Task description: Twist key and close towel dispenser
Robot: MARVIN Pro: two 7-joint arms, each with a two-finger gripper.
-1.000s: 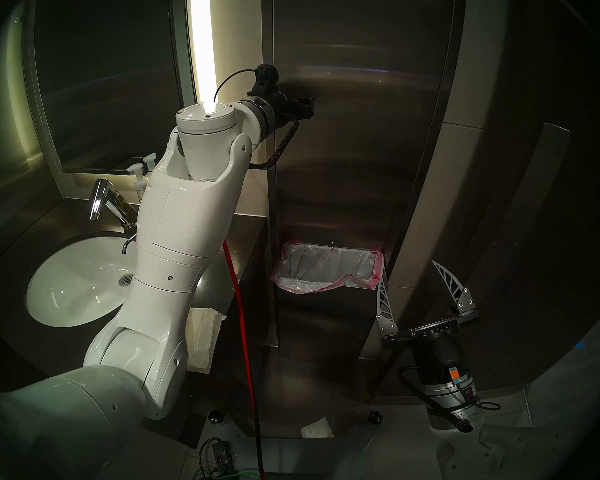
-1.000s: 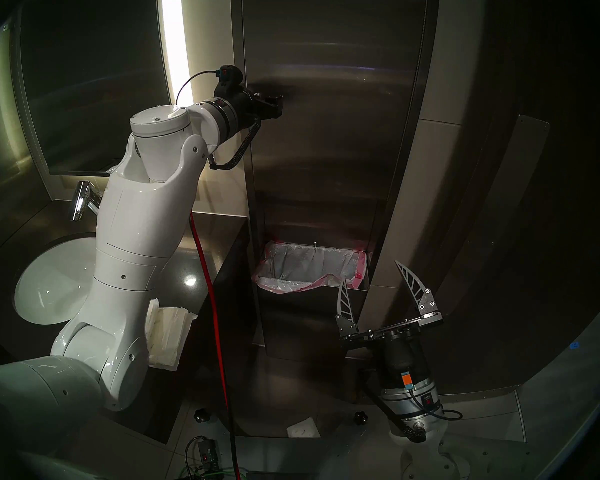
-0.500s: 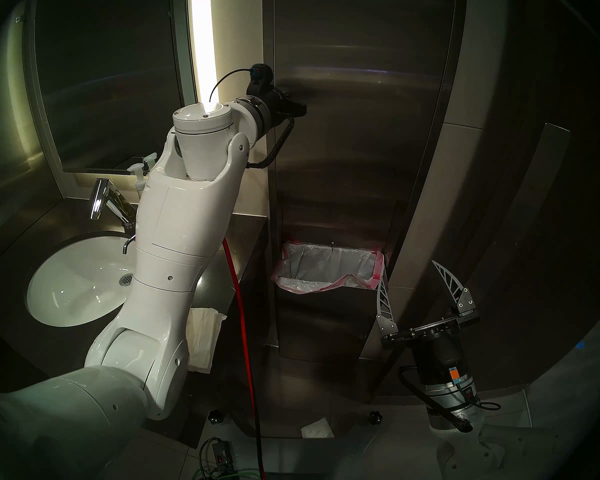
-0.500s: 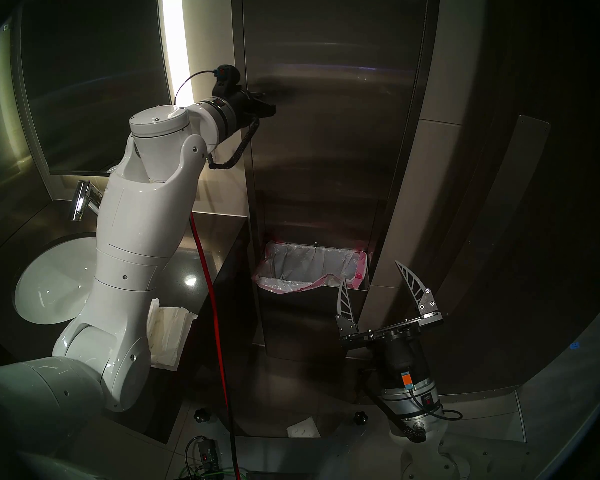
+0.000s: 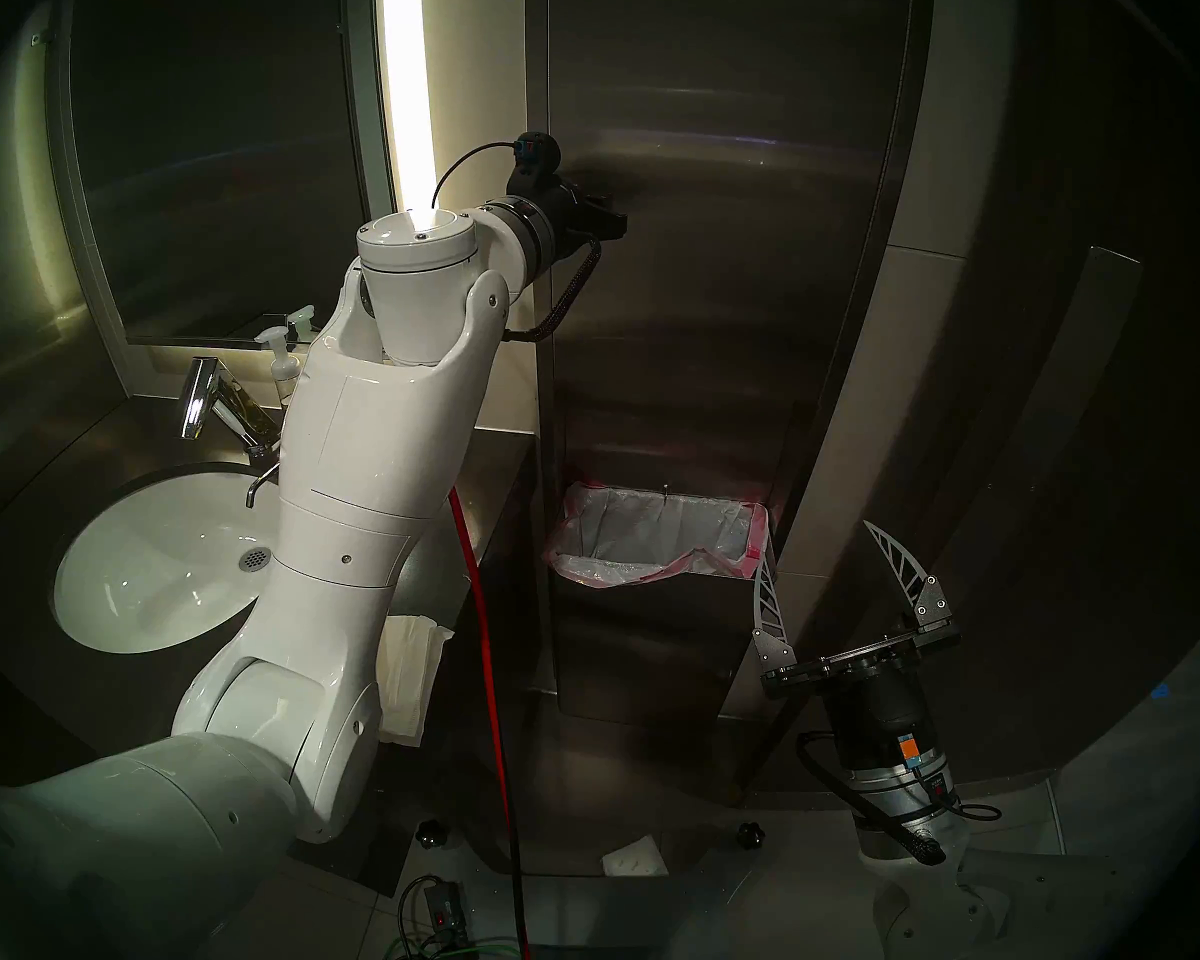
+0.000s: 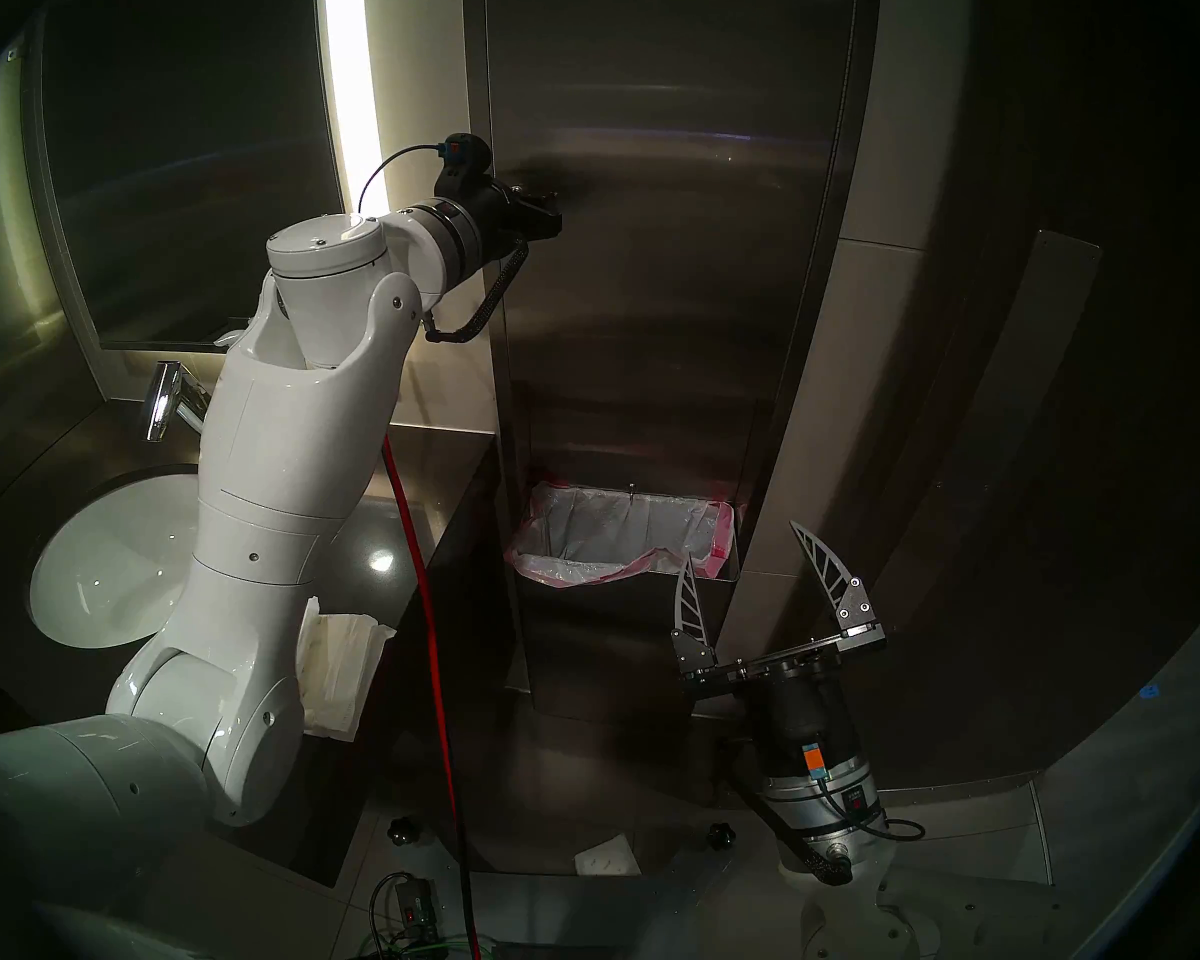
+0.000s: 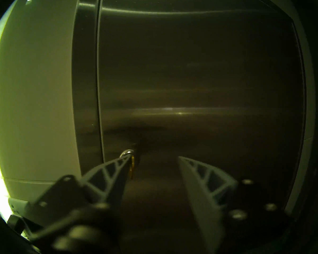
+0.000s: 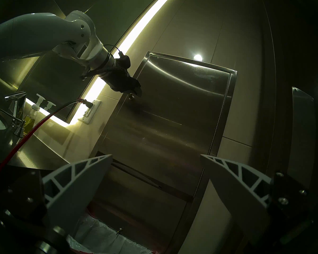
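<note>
The towel dispenser (image 5: 722,245) is a tall brushed steel wall cabinet, and its door (image 7: 191,83) lies flush in the frame. A small brass key (image 7: 131,166) sticks out of the round lock (image 7: 128,152) near the door's left edge. My left gripper (image 7: 154,157) is up against the door at the lock and is open. Its left finger (image 7: 117,165) lies beside the key and the other finger stands well to the right. The head view shows the same gripper (image 5: 614,217) at the door. My right gripper (image 5: 819,546) hangs open and empty low on the right, by the bin.
A waste bin with a clear liner (image 5: 652,536) is built into the cabinet below the door. To the left are a sink (image 5: 154,564), a faucet (image 5: 199,397), a soap bottle (image 5: 282,366), folded paper towels (image 5: 410,668) on the counter, and a red cable (image 5: 486,626).
The left gripper drew back a little to the left, then came forward again to the lock. Its jaws narrowed and widened again. The right arm has not moved.
</note>
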